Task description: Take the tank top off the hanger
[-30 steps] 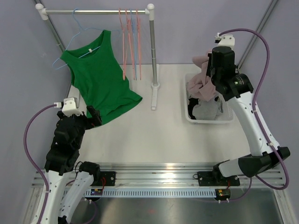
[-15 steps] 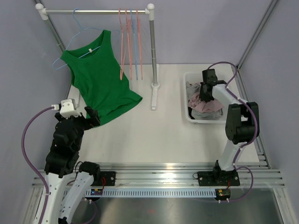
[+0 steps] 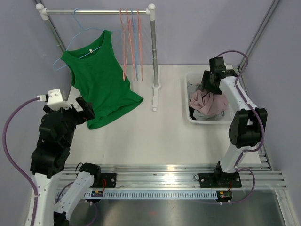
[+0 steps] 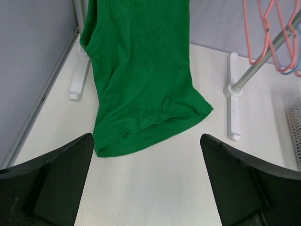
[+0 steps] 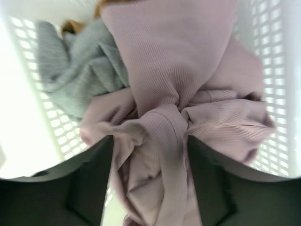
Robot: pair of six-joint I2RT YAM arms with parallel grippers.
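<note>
Green tank top (image 3: pixel 99 82) hanging lengthwise, hem tableward

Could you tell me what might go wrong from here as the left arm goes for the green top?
The tank top hangs from both ends of the blue hanger, so a sideways tug may tilt the hanger or pull it off the rail.

The left gripper is open and short of the hem, which lies on the table; closing low could pinch nothing.

The pink hangers hang close by and could snag.
</note>
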